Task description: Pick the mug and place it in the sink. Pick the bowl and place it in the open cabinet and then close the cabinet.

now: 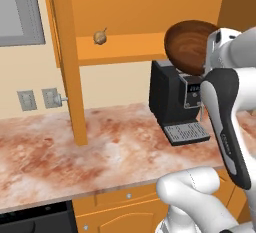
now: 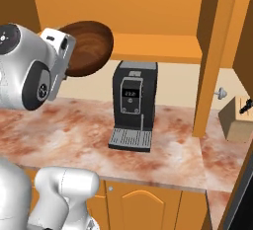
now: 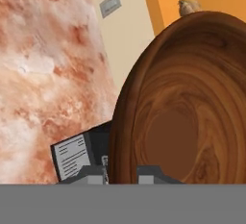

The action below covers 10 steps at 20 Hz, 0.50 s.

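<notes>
Fingers: two dark fingers (image 3: pixel 95 172) straddle the rim of the bowl (image 3: pixel 187 103), one tip outside the wall, one inside; judged to be pinching it.
Bowl position: held in the air, tilted on edge, above the coffee machine (image 2: pixel 132 100) near the rear edge of the surface (image 1: pixel 60 147), just in front of the cabinet (image 1: pixel 125 7) shelf.
Handling: judged stiff, smooth, moderately light; a rim pinch lets it swing, so the wall near the rim is the sound hold.
Appearance: wide, round, dark brown wood grain, darker flat centre.
Shelf: garlic bulb (image 1: pixel 100 37) sits toward its left end.
Remaining: set the bowl on the shelf, close the door.
</notes>
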Available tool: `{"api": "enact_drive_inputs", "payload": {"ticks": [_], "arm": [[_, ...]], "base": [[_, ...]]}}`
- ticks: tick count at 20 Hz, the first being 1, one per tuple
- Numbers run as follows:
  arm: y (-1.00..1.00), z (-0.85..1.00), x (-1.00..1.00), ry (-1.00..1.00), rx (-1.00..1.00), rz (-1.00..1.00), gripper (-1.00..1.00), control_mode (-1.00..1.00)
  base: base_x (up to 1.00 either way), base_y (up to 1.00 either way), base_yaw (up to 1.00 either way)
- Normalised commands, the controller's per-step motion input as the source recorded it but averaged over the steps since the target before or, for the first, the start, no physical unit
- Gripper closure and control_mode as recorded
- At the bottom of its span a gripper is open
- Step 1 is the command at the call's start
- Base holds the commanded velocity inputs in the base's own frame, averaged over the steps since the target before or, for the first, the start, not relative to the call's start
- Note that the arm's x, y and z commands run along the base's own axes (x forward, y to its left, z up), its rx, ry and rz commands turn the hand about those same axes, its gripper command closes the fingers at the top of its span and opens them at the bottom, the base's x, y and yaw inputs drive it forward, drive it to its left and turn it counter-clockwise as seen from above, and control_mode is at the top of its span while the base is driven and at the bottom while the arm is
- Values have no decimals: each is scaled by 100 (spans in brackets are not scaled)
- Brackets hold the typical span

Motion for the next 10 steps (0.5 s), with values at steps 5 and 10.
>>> {"api": "enact_drive_inputs", "payload": {"ticks": [5, 10], "arm": [[-9, 3, 44, -5, 0, -4, 100, -100], [-4, 4, 60, -2, 2, -1, 100, -100]], "base": [[0, 0, 0], [0, 0, 0]]}}
